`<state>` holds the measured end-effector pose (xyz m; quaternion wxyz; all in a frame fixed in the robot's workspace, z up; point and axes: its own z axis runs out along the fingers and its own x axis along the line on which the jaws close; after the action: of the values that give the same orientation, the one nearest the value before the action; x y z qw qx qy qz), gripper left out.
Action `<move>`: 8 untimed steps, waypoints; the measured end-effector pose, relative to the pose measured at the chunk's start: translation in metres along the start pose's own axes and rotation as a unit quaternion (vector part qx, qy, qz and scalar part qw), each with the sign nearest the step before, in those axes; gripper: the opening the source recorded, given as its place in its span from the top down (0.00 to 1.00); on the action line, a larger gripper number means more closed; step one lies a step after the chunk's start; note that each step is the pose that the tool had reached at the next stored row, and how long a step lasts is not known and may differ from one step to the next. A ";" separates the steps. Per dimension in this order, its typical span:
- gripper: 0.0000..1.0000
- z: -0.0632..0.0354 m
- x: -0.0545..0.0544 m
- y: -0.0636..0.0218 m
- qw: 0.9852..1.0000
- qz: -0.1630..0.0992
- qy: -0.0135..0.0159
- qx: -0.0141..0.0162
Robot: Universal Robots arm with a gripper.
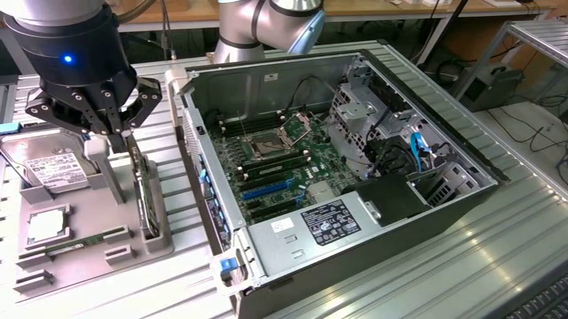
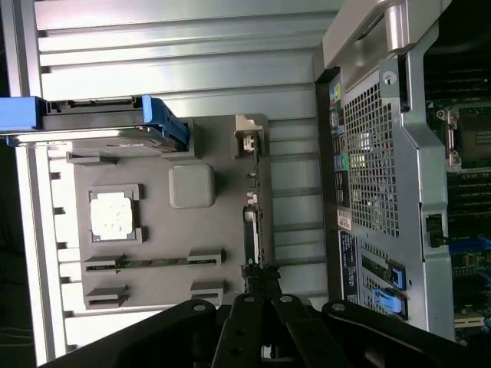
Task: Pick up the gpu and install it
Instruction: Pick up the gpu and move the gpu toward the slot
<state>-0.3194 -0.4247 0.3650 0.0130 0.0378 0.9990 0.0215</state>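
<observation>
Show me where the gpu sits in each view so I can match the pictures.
Exterior view: the gpu stands on edge in the grey tray, on the side nearest the computer case.
Wrist view: the gpu is seen edge-on along the tray side facing the case.
Shared landmark: the silver processor chip in the tray.

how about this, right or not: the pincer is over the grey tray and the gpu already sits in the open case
Not right: the exterior view shows the gpu standing on edge in the grey tray, not in the open case. The pincer is over that tray.
</observation>
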 end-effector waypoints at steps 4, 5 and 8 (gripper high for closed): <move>0.89 0.0000 0.000 0.0000 1.000 0.000 0.000 0.000; 0.89 0.0000 0.000 0.0000 1.000 0.000 0.000 0.000; 0.89 0.0000 0.000 0.0000 1.000 0.000 0.000 0.000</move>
<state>-0.3194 -0.4247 0.3650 0.0130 0.0378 0.9990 0.0215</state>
